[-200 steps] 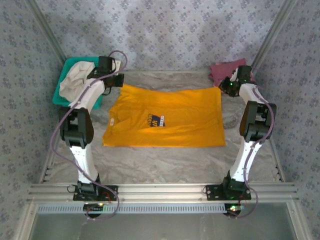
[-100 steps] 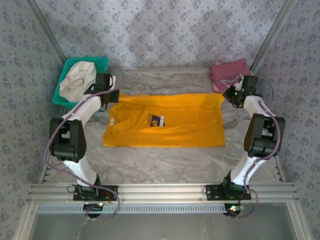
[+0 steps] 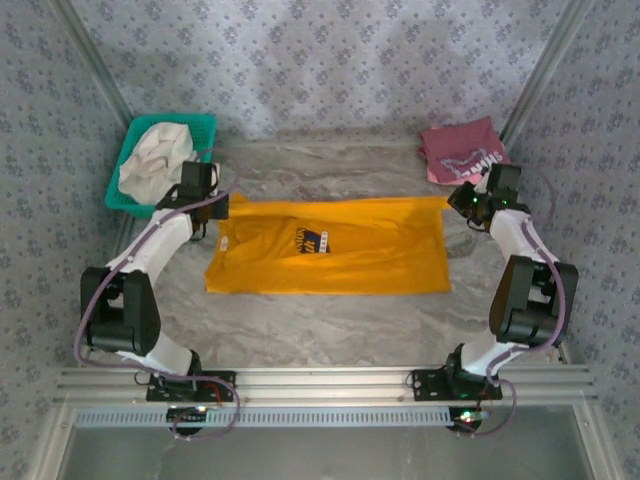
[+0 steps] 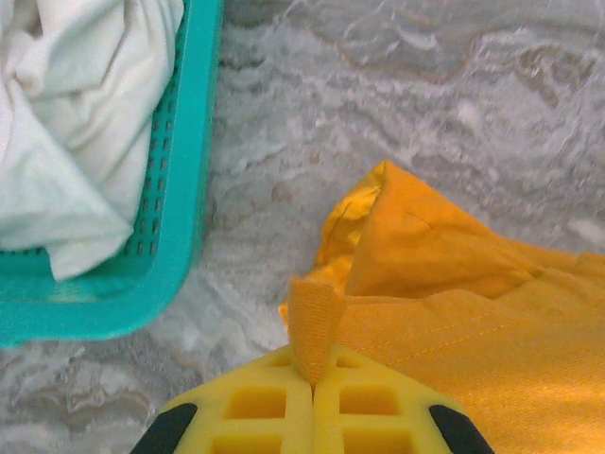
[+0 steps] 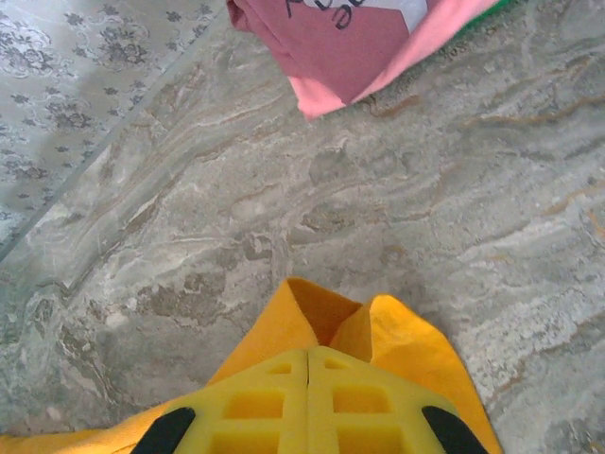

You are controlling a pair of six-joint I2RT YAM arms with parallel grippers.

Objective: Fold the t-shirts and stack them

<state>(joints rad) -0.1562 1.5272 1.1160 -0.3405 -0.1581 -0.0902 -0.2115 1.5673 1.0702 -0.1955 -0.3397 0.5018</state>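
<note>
The mustard-yellow t-shirt [image 3: 340,250] lies spread across the middle of the marbled grey table [image 3: 330,325], collar toward the left and dark blue chest print facing up. Its cotton lies in long soft folds across its middle and bunches at the two far corners. At the far left corner the left gripper [image 4: 312,378], its yellow waffle-moulded fingers [image 4: 255,407] pressed together, pinches a narrow upright tuck of the yellow cloth, with a stitched hem running along the fabric beside it. At the far right corner the right gripper [image 5: 308,357] is likewise closed, a small peak of the same shirt clamped between its yellow tips (the fabric rises in two rounded lobes just past them). Near the left gripper stands a teal plastic basket [image 3: 205,125] with a slotted wall, holding a crumpled white cloth [image 3: 150,162]. At the table's far right corner rests a folded maroon t-shirt [image 3: 460,150] with white lettering, and the right wrist view shows the edge of a pink t-shirt [image 5: 321,95] under it. This folded pair lies apart from the yellow shirt, with bare table between them. Patterned grey fabric lines the walls [image 3: 330,60]
</note>
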